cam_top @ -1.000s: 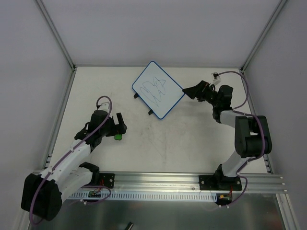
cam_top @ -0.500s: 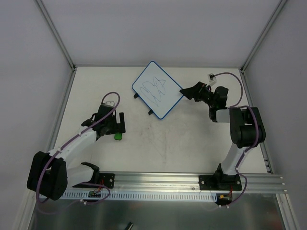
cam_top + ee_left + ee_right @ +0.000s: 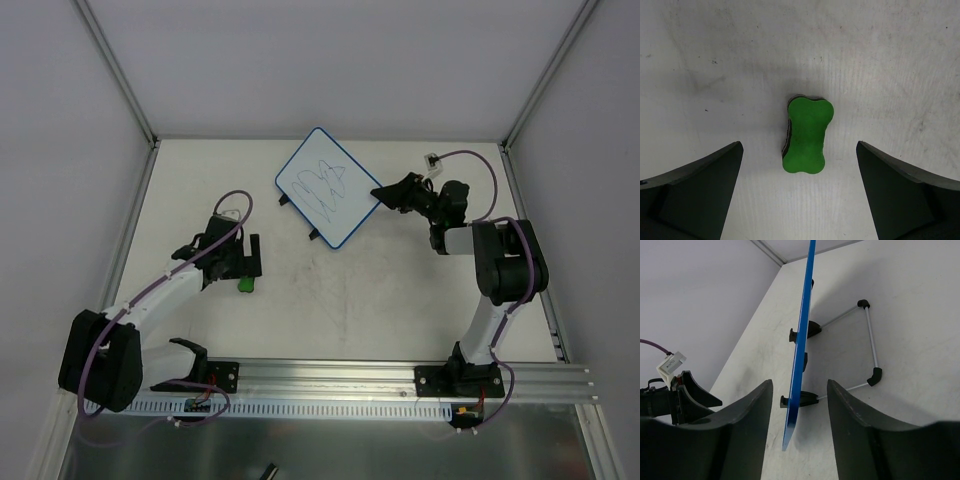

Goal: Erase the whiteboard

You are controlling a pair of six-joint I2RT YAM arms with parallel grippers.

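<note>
The whiteboard [image 3: 328, 188], white with a blue rim and dark scribbles, stands tilted on its wire stand at the back centre. In the right wrist view its blue edge [image 3: 802, 355] runs between my right gripper's [image 3: 799, 385] fingers, with a gap on each side. From above, the right gripper [image 3: 380, 193] sits at the board's right corner. A green bone-shaped eraser [image 3: 806, 135] lies flat on the table [image 3: 890, 60]. My left gripper [image 3: 799, 145] hangs wide open over the eraser [image 3: 244, 285], one finger on each side and neither touching it. In the top view the left gripper [image 3: 250, 262] is at mid left.
White walls and metal posts enclose the table on three sides. An aluminium rail [image 3: 330, 375] with both arm bases runs along the near edge. The board's wire stand [image 3: 870, 340] and black feet [image 3: 812, 329] stick out behind it.
The right gripper has slid a little left onto the board's corner and its jaws have narrowed around the edge. The left arm has stretched out slightly over the eraser.
</note>
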